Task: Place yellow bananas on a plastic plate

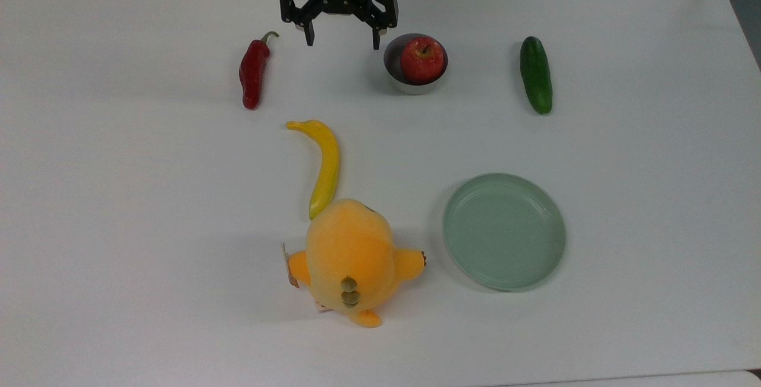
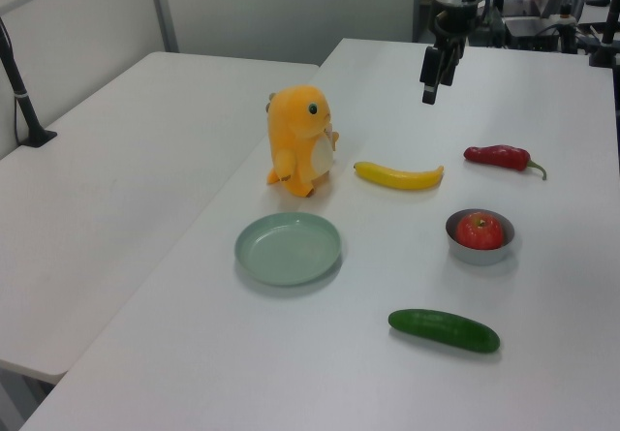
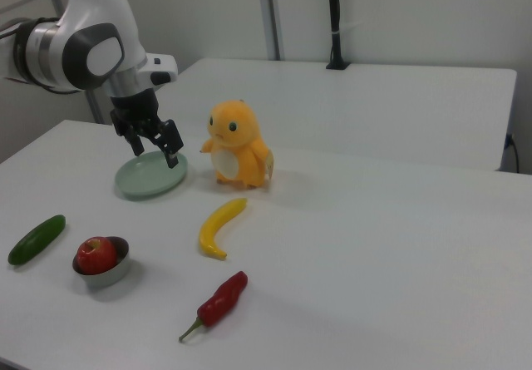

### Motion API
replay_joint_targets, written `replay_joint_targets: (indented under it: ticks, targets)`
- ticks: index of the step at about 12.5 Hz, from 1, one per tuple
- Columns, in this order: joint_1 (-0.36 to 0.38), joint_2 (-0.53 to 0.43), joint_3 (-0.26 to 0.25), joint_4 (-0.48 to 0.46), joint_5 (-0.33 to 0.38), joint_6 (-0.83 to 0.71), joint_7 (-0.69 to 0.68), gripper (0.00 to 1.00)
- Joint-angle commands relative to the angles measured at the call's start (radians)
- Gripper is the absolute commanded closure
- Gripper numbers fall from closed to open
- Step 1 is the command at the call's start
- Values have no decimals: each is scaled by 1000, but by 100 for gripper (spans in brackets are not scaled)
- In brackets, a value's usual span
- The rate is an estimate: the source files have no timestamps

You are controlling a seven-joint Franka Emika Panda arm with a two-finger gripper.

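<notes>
The yellow banana (image 1: pixel 326 167) lies flat on the white table, its hooked stem end pointing toward the arm and its other tip close to the orange plush toy (image 1: pixel 349 259). It also shows in the left view (image 2: pixel 399 175) and the right view (image 3: pixel 218 227). The pale mint-green plate (image 1: pixel 504 231) sits to the top view's right of the toy with nothing on it (image 2: pixel 289 248) (image 3: pixel 150 179). My gripper (image 1: pixel 343 41) hangs open and holds nothing, above the table's far edge between the chili and the bowl, well away from the banana (image 2: pixel 427 92) (image 3: pixel 155 155).
A red chili pepper (image 1: pixel 252 73) lies at the top view's left of the gripper. A red apple (image 1: pixel 422 59) rests in a small grey metal bowl (image 1: pixel 393 75) at its right. A green cucumber (image 1: pixel 535 75) lies farther right. A second white table (image 2: pixel 107 189) stands beside this one.
</notes>
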Motion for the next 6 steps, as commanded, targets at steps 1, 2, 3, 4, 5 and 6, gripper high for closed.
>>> replay_joint_targets:
  ticks: [1, 2, 3, 4, 5, 6]
  targets:
    - [3, 6, -2, -7, 8, -13, -58, 0]
    - [0, 26, -2, -1, 6, 3, -58, 0]
    - [-5, 37, -2, -1, 6, 37, -58, 0]
    - [-5, 55, -2, -1, 5, 55, -59, 0]
    - [-6, 74, -2, -1, -4, 75, -61, 0]
    - [-6, 91, -2, -1, -27, 103, -61, 0]
